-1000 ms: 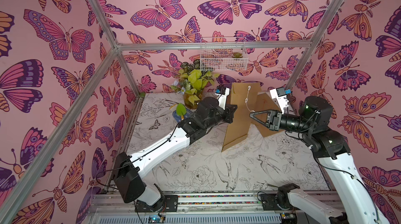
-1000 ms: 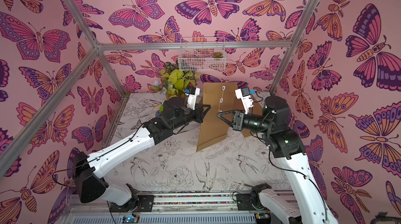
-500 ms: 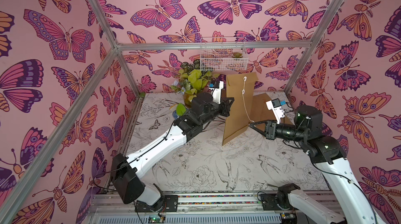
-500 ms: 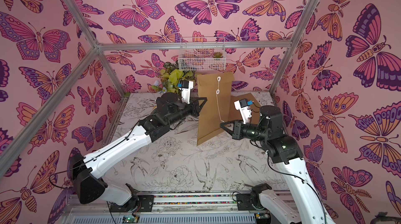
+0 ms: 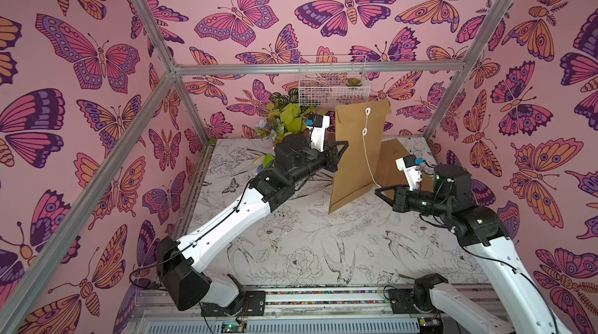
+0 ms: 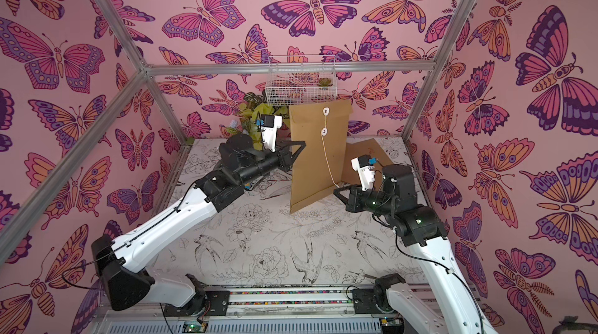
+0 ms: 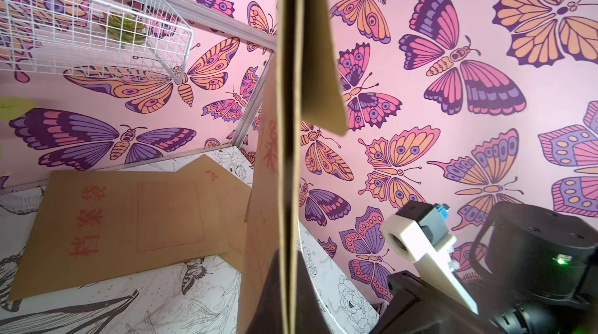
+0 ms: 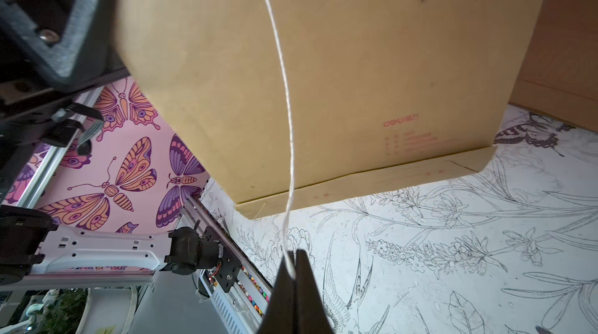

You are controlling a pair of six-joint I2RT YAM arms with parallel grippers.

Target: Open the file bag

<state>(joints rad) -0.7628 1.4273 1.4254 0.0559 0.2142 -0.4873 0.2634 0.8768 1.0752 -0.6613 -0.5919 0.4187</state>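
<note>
Pink walls printed with large orange and purple butterflies enclose a white counter [image 5: 291,235] covered in fine black line drawings of birds and flowers.

The file bag [image 5: 356,154] [image 6: 315,154] is a flat, stiff rectangle of matte brown kraft paper. It stands upright near the back middle of the counter, its broad face toward the top views. Whether its lower edge touches the counter I cannot tell. Two small white round discs [image 5: 368,110] sit one above the other near its top. A thin white string [image 5: 367,161] [image 6: 326,161] runs from the lower disc down across the face in a slack curve. In the left wrist view the bag is seen edge-on, and its top flap [image 7: 323,57] stands away from the body.

The left tool [image 5: 344,146] [image 6: 302,144] [image 7: 289,258] is pinched narrow on the bag's side edge, about halfway up, and holds it upright. The right tool [image 5: 378,190] [image 6: 336,189] [image 8: 294,261] sits well above the counter, just beside the bag's right edge. Its dark fingers are pressed together on the free end of the string, and the right wrist view shows the cord entering between them.

Behind the bag, more brown envelopes [image 7: 123,219] with faded red print lie flat and overlapping on the counter. A leafy green plant [image 5: 288,119] stands at the back wall under a white wire basket [image 5: 331,86].
</note>
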